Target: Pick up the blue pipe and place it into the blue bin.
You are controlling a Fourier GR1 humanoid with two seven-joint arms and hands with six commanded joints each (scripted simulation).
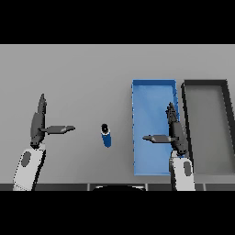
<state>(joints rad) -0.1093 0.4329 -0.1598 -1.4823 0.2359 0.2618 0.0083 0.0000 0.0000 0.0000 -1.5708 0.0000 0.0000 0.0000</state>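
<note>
A grey table (82, 78) fills the view, and on its right side stands a dark grey bin (226, 128) with a black rim, long and open-topped, reaching from mid-table toward the near edge.

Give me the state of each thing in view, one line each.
Small blue pipe with a dark cap: upright on the grey table, not held, left of the bin.
Blue rectangular bin: nothing inside, right hand over it.
Dark grey rectangular bin: nothing inside, right of the blue one.
Left hand: open, fingers straight, thumb pointing toward the pipe, apart from it.
Right hand: open, fingers straight, holding nothing.
</note>
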